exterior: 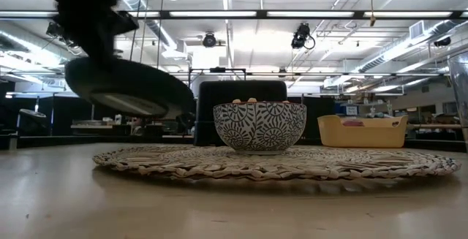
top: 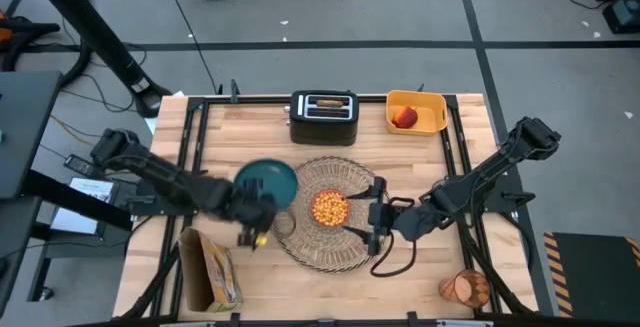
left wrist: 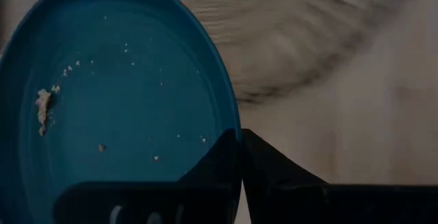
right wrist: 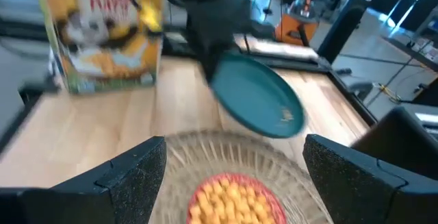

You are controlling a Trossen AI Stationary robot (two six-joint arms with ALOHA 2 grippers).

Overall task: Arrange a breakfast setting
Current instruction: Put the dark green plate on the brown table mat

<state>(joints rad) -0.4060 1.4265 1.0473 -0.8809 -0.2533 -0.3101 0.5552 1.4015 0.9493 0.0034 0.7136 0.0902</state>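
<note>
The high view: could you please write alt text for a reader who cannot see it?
Seen from above, the left pincer holds a dark teal plate at the left edge of a round woven placemat. A bowl of cereal sits on the mat, with the open right pincer beside it.

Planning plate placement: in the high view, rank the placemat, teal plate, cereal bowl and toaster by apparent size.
1. Woven placemat, clearly largest.
2. Teal plate and black toaster: similar spans; the plate is lifted and tilted in the left gripper, so unranked.
3. Cereal bowl, smallest.
</note>
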